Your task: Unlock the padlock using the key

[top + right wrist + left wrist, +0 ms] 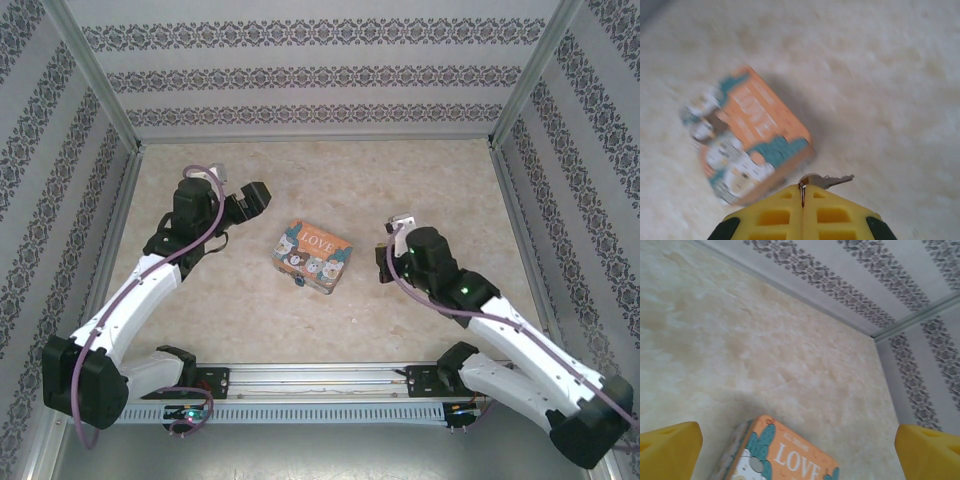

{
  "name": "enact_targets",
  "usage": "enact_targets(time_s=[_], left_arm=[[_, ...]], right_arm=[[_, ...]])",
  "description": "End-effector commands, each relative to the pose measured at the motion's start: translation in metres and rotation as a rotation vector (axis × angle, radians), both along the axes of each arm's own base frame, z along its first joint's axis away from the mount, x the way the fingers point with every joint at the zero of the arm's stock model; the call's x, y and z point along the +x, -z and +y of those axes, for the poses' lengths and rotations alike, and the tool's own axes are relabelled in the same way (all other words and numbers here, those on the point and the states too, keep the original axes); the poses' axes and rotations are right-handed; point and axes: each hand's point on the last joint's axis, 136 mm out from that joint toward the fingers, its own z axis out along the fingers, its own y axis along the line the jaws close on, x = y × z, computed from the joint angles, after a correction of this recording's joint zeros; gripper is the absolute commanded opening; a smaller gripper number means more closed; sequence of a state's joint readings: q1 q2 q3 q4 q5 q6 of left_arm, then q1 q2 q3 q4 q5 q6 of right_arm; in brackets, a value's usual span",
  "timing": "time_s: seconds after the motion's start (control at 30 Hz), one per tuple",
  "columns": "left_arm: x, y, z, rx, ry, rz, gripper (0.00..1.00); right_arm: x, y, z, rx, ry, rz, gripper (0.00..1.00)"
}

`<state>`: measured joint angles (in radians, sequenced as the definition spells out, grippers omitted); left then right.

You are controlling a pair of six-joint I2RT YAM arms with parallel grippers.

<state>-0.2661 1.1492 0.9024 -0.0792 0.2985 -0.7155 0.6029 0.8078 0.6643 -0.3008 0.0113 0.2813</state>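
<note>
Key [832, 179] sits pinched in the right gripper [802, 189], its 2 yellow fingers pressed together, right of the LOVE tin [312, 255]. Padlock [300, 284] lies against the tin's near edge. Left gripper [252, 198] gapes wide, far-left of the tin.

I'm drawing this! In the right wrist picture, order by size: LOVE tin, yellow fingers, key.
1. LOVE tin
2. yellow fingers, close behind but nearest the camera, so unsure
3. key, clearly smallest

Lab enclosure: patterned walls [320, 75], aluminium frame [92, 75]
</note>
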Motion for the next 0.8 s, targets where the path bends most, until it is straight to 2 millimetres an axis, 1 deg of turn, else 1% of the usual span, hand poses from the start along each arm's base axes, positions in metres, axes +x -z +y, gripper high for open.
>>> enact_targets(time_s=[0.0,0.07,0.17,0.23,0.33,0.47,0.57,0.67,0.77], left_arm=[[-0.005,-0.027,-0.013,-0.119,0.066,-0.035,0.97],[-0.007,-0.036,-0.020,-0.200,0.088,-0.056,0.96],[-0.009,-0.050,-0.029,-0.300,0.112,-0.086,0.94],[-0.011,-0.057,-0.034,-0.351,0.129,-0.099,0.91],[-0.014,-0.068,-0.043,-0.422,0.161,-0.108,0.89],[-0.015,-0.080,-0.056,-0.514,0.196,-0.087,0.87],[-0.017,-0.095,-0.068,-0.577,0.229,-0.099,0.86],[-0.019,-0.110,-0.080,-0.634,0.257,-0.118,0.86],[-0.018,-0.120,-0.090,-0.694,0.274,-0.123,0.85]], right_arm=[[0.003,-0.058,0.020,0.255,-0.087,-0.193,0.00],[-0.001,-0.082,0.026,0.410,-0.133,-0.220,0.00],[-0.005,-0.105,0.032,0.586,-0.198,-0.214,0.00],[-0.008,-0.119,0.037,0.674,-0.245,-0.209,0.00],[-0.012,-0.137,0.044,0.768,-0.320,-0.202,0.00],[-0.012,-0.163,0.048,0.906,-0.379,-0.206,0.00],[-0.005,-0.177,0.049,1.017,-0.390,-0.178,0.00],[0.004,-0.185,0.051,1.125,-0.389,-0.121,0.00],[0.011,-0.191,0.053,1.218,-0.397,-0.069,0.00]])
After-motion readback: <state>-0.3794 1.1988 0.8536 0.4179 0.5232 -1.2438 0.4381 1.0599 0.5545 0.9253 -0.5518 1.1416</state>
